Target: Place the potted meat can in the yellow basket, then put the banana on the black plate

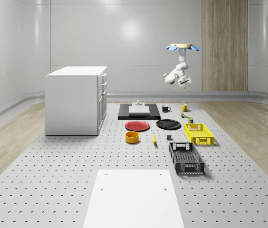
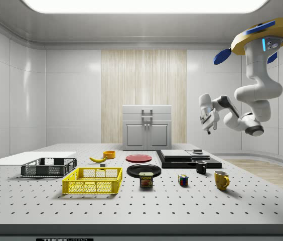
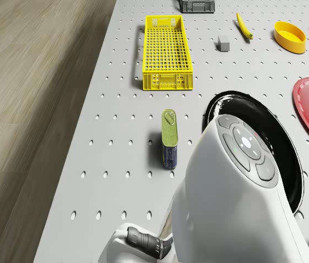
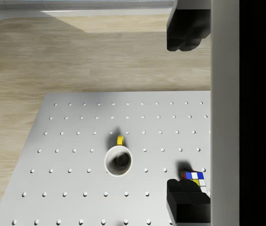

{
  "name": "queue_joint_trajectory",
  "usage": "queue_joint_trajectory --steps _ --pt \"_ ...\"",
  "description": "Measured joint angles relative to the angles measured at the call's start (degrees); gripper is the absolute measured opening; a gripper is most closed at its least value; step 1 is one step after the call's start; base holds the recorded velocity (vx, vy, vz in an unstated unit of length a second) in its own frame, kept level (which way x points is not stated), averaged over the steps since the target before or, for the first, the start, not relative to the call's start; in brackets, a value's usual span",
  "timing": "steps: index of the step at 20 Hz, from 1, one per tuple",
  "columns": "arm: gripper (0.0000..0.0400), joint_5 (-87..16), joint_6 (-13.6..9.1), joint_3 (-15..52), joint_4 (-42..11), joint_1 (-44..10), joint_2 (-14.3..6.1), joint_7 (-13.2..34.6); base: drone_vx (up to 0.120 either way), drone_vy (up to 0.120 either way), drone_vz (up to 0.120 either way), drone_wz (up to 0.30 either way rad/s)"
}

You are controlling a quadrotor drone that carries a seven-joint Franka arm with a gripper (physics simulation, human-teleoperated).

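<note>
we hover high over the counter's mug end, end effector open and empty; next, descend to the potted meat can.

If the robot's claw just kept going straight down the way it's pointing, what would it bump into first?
Probably the yellow mug. In the wrist view it sits almost in the middle, between the two fingertips, with empty air in between. The gripper hangs high above the table, so depth is uncertain; it might touch bare table beside the mug.

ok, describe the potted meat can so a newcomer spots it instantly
Find the yellow basket near the side view's front edge. Just right of it, in front of the black plate, stands the potted meat can: small, dark, yellow-labelled, unlike the multicoloured cube further right.
</note>
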Motion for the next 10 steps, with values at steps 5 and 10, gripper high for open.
queue_joint_trajectory --steps 5,10 --pt "0.04 -5.6 -3.8 4.4 -1.9 -8.8 -3.0 5.8 0.12 0.0 -0.12 0.0" --pt "0.04 -7.1 -4.9 6.5 -2.4 -13.1 -5.2 8.7 0.12 0.0 -0.12 0.0"
